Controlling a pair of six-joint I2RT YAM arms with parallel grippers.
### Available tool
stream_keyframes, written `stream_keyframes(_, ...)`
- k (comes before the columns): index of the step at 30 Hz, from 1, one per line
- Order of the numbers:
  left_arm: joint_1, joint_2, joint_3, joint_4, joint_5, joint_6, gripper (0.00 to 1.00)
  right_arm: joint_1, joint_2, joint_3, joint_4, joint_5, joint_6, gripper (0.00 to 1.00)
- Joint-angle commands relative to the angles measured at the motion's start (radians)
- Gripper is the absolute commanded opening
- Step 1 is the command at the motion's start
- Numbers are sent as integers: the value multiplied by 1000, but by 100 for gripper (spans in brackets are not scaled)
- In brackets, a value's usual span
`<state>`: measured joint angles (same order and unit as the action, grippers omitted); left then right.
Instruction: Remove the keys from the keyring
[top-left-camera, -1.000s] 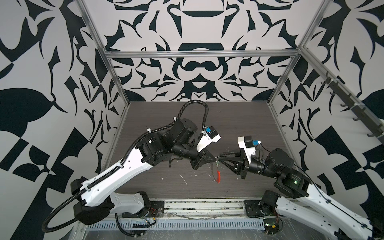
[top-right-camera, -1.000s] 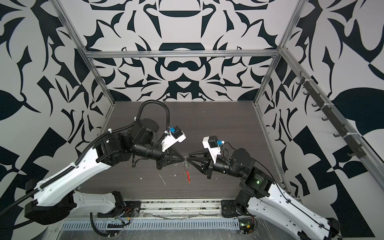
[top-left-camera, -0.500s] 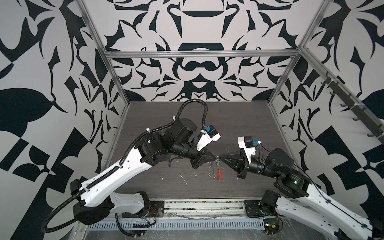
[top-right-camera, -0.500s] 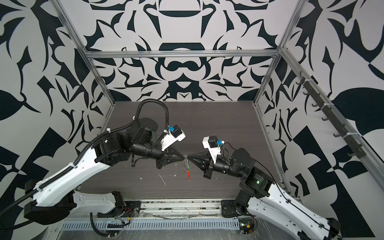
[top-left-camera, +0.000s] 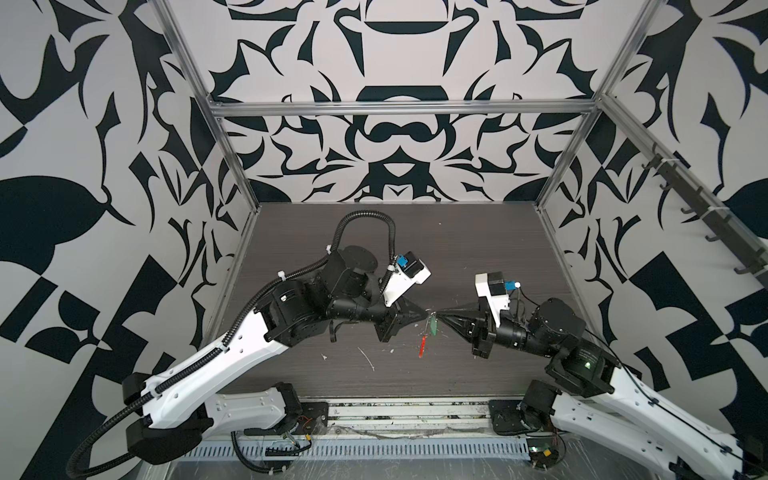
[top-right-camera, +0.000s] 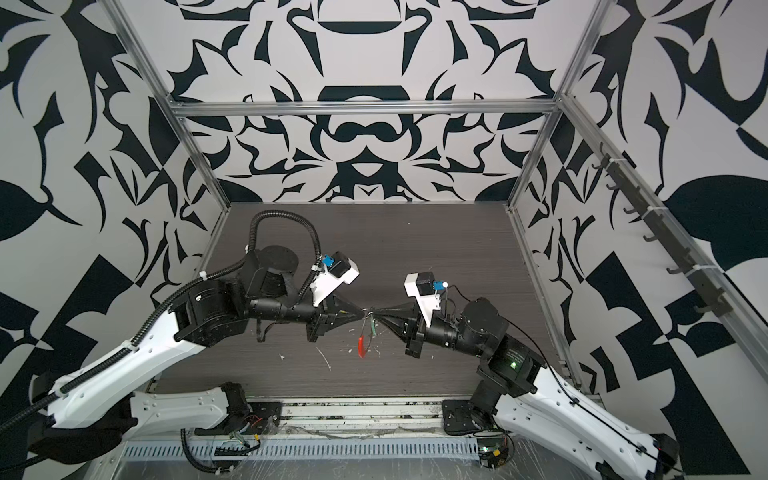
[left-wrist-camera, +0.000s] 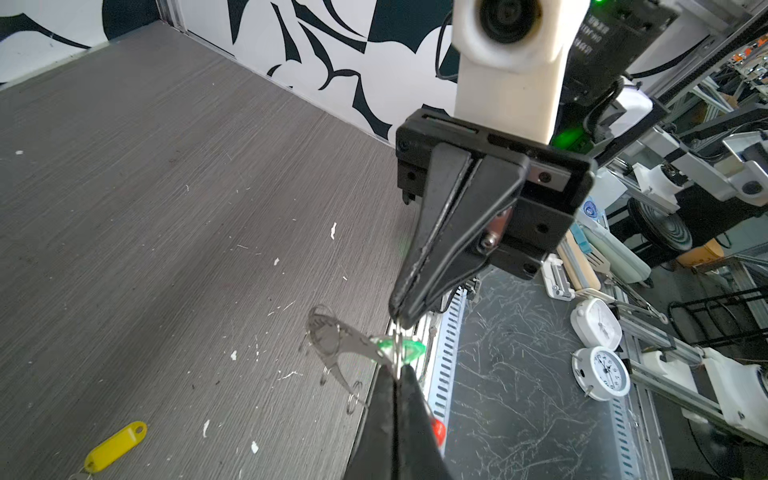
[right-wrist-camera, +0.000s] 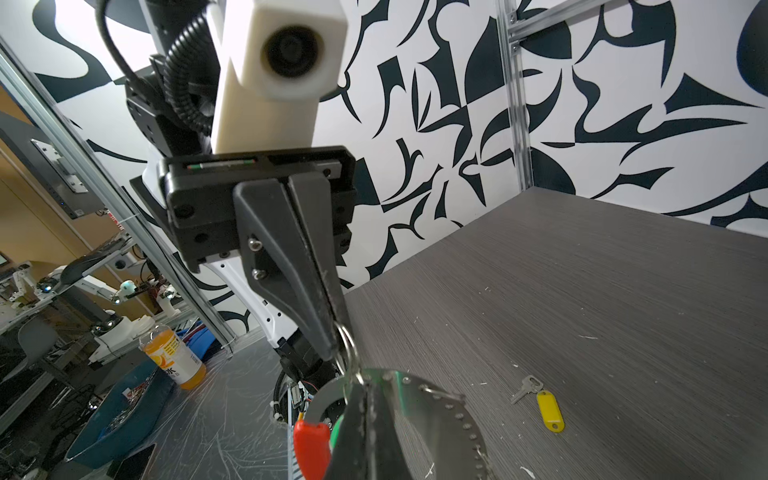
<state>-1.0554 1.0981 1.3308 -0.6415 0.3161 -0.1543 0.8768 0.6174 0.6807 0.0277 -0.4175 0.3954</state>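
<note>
The left gripper (top-left-camera: 424, 321) and the right gripper (top-left-camera: 441, 321) meet tip to tip in the air over the front half of the dark wood-grain worktop (top-left-camera: 478, 249), about midway between its side edges. Both have their jaws pressed together.

In the right wrist view a small wire ring (right-wrist-camera: 347, 345) runs from the left gripper's tip into the right gripper's tip, so each pinches one end of it. I cannot tell whether this ring is the keyring's own wire or the tag's split ring.

The keyring (top-right-camera: 360, 347) hangs from that meeting point, clear of the worktop. Its red sleeve (top-left-camera: 422, 351) points down and slightly toward the front edge. The green tag (top-left-camera: 433, 325) hangs just beside the sleeve, right under the two tips. In the left wrist view it appears edge-on between the fingertips. A silvery metal piece (left-wrist-camera: 332, 332) juts from the tag there, too blurred to name.

The yellow-tagged key (right-wrist-camera: 548, 409) lies flat on the worktop, well apart from the keyring and off it, with its silver blade pointing away from the tag. The left arm hides it in both top views.

Small white scraps (top-left-camera: 368, 359) lie scattered on the worktop near the front edge.
</note>
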Motion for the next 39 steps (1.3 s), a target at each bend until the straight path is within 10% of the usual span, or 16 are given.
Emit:
stream_keyframes(1,-13,-55,-70,218,-22,-10,0,1,22,-7,67,6,34,0)
stream_keyframes(39,-94,-187,-357,723,-233,84,0,2,28,-35,92,65,124,0)
